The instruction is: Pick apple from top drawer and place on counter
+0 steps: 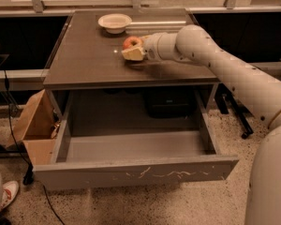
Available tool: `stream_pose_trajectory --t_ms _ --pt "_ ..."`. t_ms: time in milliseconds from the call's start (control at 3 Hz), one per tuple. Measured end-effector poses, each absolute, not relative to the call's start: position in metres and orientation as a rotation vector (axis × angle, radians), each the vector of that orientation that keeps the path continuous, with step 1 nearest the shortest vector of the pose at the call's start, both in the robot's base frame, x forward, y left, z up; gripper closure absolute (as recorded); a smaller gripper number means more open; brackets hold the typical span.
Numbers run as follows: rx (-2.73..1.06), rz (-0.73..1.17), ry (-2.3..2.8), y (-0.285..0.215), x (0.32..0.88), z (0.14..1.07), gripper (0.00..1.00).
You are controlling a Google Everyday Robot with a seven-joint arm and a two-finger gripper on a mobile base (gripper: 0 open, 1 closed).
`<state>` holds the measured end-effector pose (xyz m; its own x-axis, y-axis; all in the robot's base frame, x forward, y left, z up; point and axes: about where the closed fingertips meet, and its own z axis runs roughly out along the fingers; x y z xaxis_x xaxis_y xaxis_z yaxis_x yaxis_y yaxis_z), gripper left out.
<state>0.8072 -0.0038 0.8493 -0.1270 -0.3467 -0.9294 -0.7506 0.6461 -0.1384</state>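
Note:
The red apple (pixel 130 42) with yellowish patches sits between the pale fingers (pixel 134 55) of my gripper (pixel 133 49), low over the middle of the dark counter (pixel 84 55). The gripper is opening around the apple, and I cannot tell whether the apple touches the surface. My white arm reaches in from the right. The top drawer (pixel 136 172) is pulled fully out below the counter. Its grey inside holds a black object at the back, and its front panel shows pale scratches.
A pale round bowl (pixel 114 22) stands at the back of the counter, just behind the apple. An open brown cardboard box (pixel 35 125) stands on the floor left of the drawer. A person's shoe (pixel 7 196) and a black cable are at the lower left.

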Motion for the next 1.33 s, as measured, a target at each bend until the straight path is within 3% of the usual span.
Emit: stream_pose_trajectory --t_ms 667,1000,1333 --pt "-0.893 0.45 1.729 -0.0022 0.8116 0.8466 0.15" --pt "-0.896 0.459 1.729 -0.0016 0.8131 0.8453 0.0" --pt "-0.896 0.464 1.72 -0.0036 0.8132 0.8489 0.0"
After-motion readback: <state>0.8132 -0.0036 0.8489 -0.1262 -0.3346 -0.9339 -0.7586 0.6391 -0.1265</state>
